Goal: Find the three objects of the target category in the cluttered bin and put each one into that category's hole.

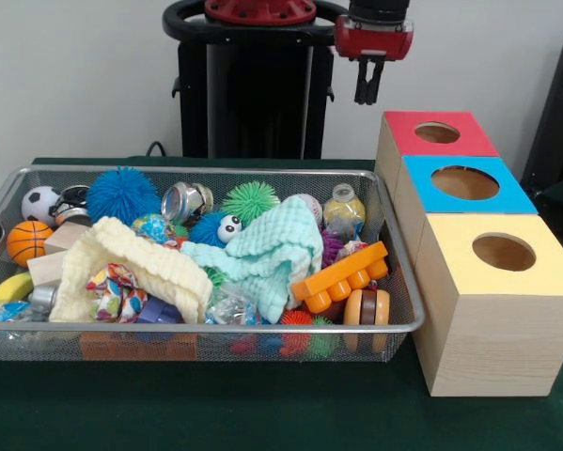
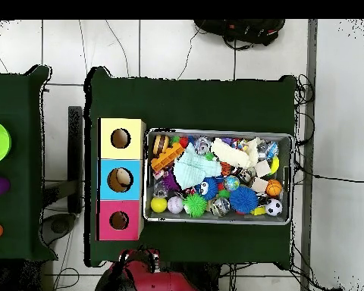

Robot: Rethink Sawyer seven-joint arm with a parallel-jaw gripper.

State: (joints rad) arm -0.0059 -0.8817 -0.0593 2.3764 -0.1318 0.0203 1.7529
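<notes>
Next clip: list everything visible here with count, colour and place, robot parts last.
wire bin: 1, silver mesh, on the green table, beside the boxes
boxes: 3, wooden, tops red, blue, yellow, in a row, one round hole each
cloths: 2, mint and cream, draped over the clutter mid-bin
spiky balls: several; large blue and green ones at the bin's far side
sports balls: 2, orange basketball, black-white football, one end of the bin
toy brick: 1, orange, end nearest the boxes
bottle: 1, clear, far corner near the boxes
table: 1, dark green cover
tool: 1, black fingers on a red wrist, raised behind the bin, holding nothing
</notes>
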